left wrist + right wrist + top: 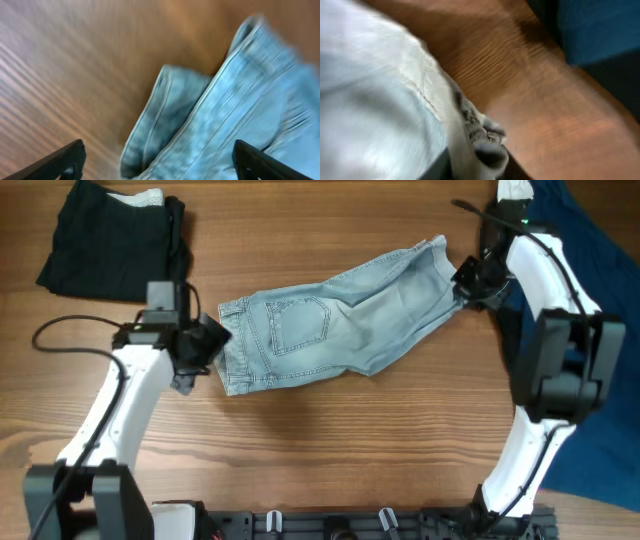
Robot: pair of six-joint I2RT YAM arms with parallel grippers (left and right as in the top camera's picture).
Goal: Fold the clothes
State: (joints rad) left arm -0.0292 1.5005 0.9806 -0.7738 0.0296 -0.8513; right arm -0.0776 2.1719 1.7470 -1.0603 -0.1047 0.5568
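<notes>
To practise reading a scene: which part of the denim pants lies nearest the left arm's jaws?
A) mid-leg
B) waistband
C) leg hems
B: overhead, the waistband of the denim pants lies beside the left arm's jaws; the leg hems lie far off.

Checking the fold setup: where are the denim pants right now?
Overhead view: the denim pants lie mid-table, waistband beside the open left gripper, leg end being let go by the right gripper.

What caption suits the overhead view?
Light-blue denim pants lie across the wooden table, left fingers by the waistband, right fingers at a leg hem.
</notes>
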